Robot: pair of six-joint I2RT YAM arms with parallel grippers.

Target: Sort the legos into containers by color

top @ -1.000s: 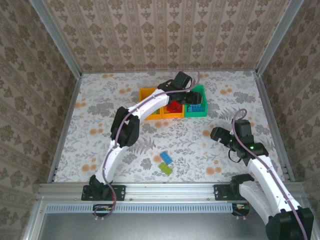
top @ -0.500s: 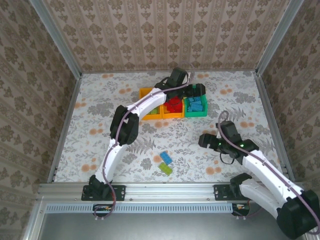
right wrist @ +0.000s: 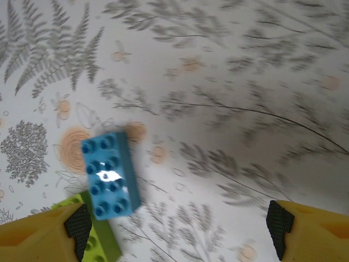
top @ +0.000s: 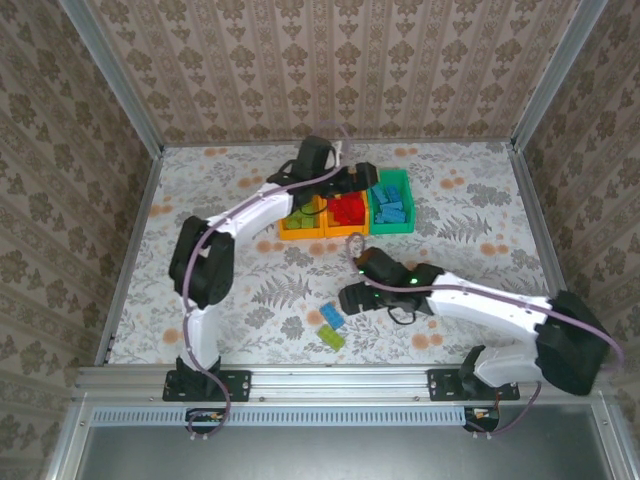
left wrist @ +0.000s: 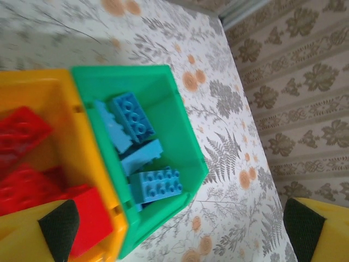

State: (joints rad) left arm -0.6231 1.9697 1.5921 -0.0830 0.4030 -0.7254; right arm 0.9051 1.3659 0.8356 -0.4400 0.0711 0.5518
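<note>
Legos already sorted fill three bins set side by side at the far middle of the tabletop (top: 470,260): lime green bricks (top: 298,216) in the left orange bin (top: 298,236), red bricks (top: 347,211) in the middle orange bin (top: 346,234), and blue bricks (top: 390,203) in the green bin (top: 392,229). Two pieces lie on the tabletop near the front: a loose blue brick (right wrist: 109,176) with a loose lime green brick (right wrist: 103,245) just beside it. The left pincer (left wrist: 180,224) hovers over the green and middle bins, jaws wide, holding nothing. The right pincer (right wrist: 179,224) hangs just above the loose pieces, jaws wide and empty.
</note>
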